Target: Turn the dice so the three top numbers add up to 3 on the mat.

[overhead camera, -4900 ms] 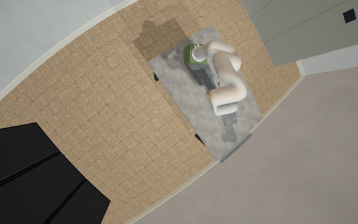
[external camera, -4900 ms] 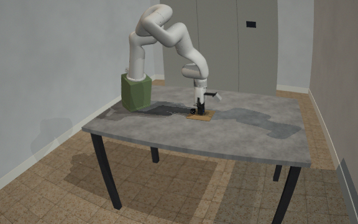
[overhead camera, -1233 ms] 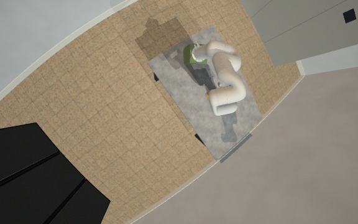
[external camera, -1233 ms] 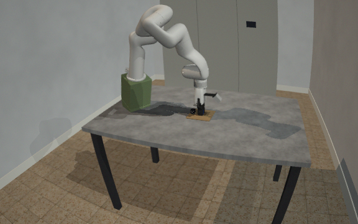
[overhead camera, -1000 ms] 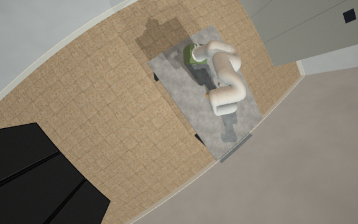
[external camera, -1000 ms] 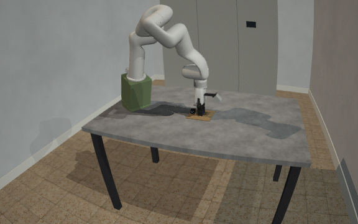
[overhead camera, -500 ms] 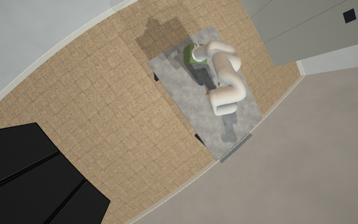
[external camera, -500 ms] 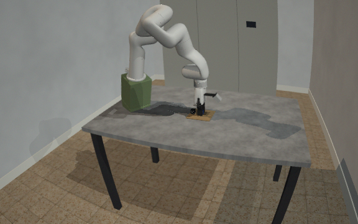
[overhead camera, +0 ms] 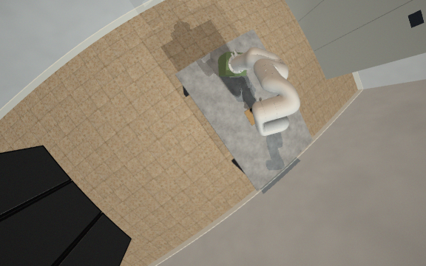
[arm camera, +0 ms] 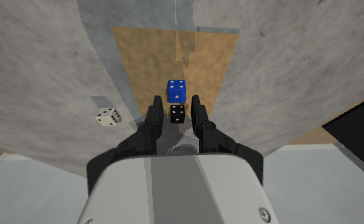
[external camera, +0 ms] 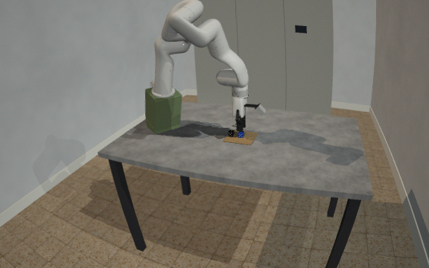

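A tan mat [arm camera: 178,60] lies on the grey table; it also shows in the exterior view [external camera: 240,138]. A blue die [arm camera: 177,92] sits on the mat. A black die [arm camera: 177,113] sits just in front of it, near the mat's edge, and shows in the side view [external camera: 230,133]. A white die [arm camera: 108,117] lies on the bare table, left of the mat. My gripper [arm camera: 177,103] points straight down above the blue die. Its fingers stand open on either side of the die, with a gap at each side. In the side view my gripper [external camera: 240,126] hangs just over the blue die [external camera: 240,134].
The arm's green base block [external camera: 163,109] stands at the table's back left. The top view shows the arm covering most of the mat [overhead camera: 250,116]. The table edges are far from the dice.
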### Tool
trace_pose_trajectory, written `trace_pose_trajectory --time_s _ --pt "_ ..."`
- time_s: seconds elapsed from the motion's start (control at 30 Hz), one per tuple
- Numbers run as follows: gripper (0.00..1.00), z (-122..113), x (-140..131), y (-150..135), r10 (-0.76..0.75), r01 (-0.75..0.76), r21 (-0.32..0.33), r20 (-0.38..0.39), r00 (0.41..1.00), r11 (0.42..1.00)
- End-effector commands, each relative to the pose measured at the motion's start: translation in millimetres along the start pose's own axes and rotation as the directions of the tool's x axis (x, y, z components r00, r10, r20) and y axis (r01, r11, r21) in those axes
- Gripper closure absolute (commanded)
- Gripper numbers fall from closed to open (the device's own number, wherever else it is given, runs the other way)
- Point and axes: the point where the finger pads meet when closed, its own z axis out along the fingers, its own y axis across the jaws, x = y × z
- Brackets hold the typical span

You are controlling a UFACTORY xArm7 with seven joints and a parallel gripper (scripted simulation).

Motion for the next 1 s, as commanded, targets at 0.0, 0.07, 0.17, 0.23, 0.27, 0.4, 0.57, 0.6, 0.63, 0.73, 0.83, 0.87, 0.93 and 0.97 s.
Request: trace_pose_trajectory --time_s 0.0,0.07,0.17,0.23,0.27,0.4,0.57,0.6,0.63,0.73,0.83,0.87,0.93,0.97 --pt "0.58 -30 1 0 -0.001 0.001 0.002 0.002 1.000 1.000" --pt "0.58 -39 1 0 -0.001 0.001 0.002 0.002 1.000 1.000" --pt "0.58 -45 1 0 -0.001 0.001 0.002 0.002 1.000 1.000" --pt "0.58 -48 1 0 -0.001 0.001 0.002 0.002 1.000 1.000" --pt "0.58 -50 1 0 -0.001 0.001 0.002 0.002 1.000 1.000" --pt "0.58 -53 1 0 -0.001 0.001 0.002 0.002 1.000 1.000" --pt "0.00 -53 1 0 -0.001 0.001 0.002 0.002 1.000 1.000" --pt "0.00 -53 1 0 -0.001 0.001 0.002 0.002 1.000 1.000" --pt "0.00 -53 1 0 -0.001 0.001 0.002 0.002 1.000 1.000" --pt "0.00 -53 1 0 -0.001 0.001 0.002 0.002 1.000 1.000" --pt "0.00 -53 1 0 -0.001 0.001 0.002 0.002 1.000 1.000" --pt "0.00 -53 1 0 -0.001 0.001 0.002 0.002 1.000 1.000" --pt "0.00 -53 1 0 -0.001 0.001 0.002 0.002 1.000 1.000" --pt "0.00 -53 1 0 -0.001 0.001 0.002 0.002 1.000 1.000"
